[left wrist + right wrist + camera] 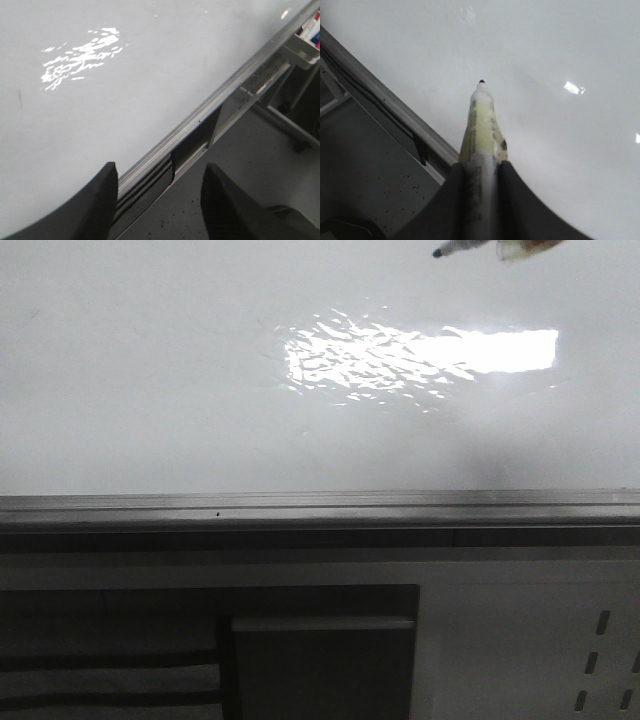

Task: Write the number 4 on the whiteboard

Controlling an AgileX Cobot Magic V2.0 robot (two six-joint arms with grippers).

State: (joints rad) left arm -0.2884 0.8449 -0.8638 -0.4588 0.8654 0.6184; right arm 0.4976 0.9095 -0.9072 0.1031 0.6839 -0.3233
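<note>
I am clamping the marker [482, 130] in my right gripper [481, 172], approaching the blank whiteboard [150, 390]; next, tip contact.

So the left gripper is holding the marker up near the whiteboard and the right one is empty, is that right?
Not quite: the arms are swapped. The right wrist view shows the right gripper shut on the marker, its tip near the whiteboard. The left wrist view shows the left gripper open and empty.
</note>
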